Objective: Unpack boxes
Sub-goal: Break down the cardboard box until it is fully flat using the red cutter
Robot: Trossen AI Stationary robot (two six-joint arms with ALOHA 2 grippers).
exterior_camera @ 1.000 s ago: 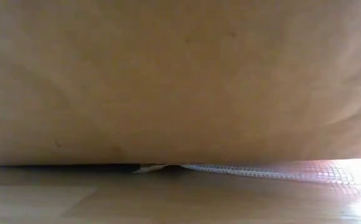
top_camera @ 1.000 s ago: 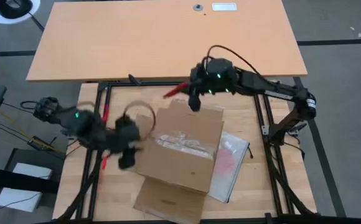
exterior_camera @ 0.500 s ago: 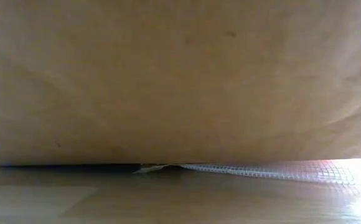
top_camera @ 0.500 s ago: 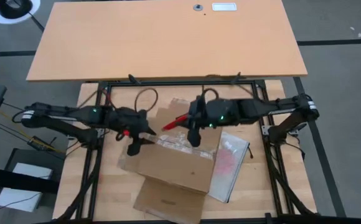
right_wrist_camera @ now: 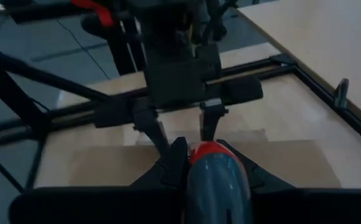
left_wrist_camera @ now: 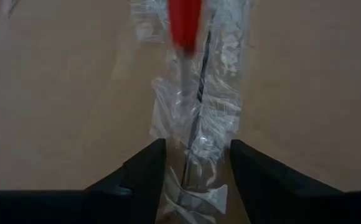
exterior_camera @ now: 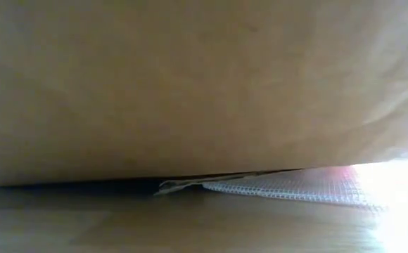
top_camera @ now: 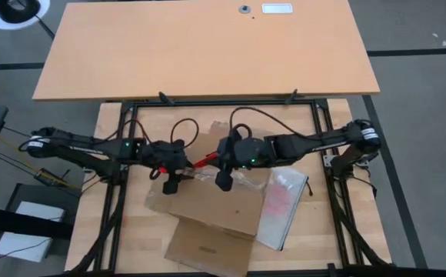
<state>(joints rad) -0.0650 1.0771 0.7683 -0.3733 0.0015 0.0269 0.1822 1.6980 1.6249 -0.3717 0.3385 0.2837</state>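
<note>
The brown cardboard box (top_camera: 223,204) lies on the table's wooden top, its sealed seam under crinkled clear tape (left_wrist_camera: 196,118). My left gripper (left_wrist_camera: 196,149) is open and stands just over the box top, one finger on either side of the taped seam; whether it touches the box I cannot tell. My right gripper (top_camera: 217,165) faces it from the right, shut on a red-handled box cutter (top_camera: 204,161). The cutter's tip (left_wrist_camera: 185,68) points at the tape. In the low view the box wall (exterior_camera: 190,84) fills the picture. My right gripper pinches the box cutter's handle (right_wrist_camera: 213,163) between its two fingers, with the grey butt end toward the wrist. The fingers come slanting down from the table's right and lie along the cutter. The cutter is clear of the table, its red front end over the taped seam.
A clear plastic bag with something red inside (top_camera: 281,201) lies partly under the box's right side, and its edge (exterior_camera: 295,190) shows below the box. One box flap (top_camera: 208,250) lies flat at the near edge. A large tan tabletop (top_camera: 208,46) stands behind the black frame.
My left gripper has swung from the table's left side toward the box and come down over its taped seam. My right gripper has carried the cutter from the box's far edge toward the near side and left, down to the seam. The box's lower edge has lifted on one side.
</note>
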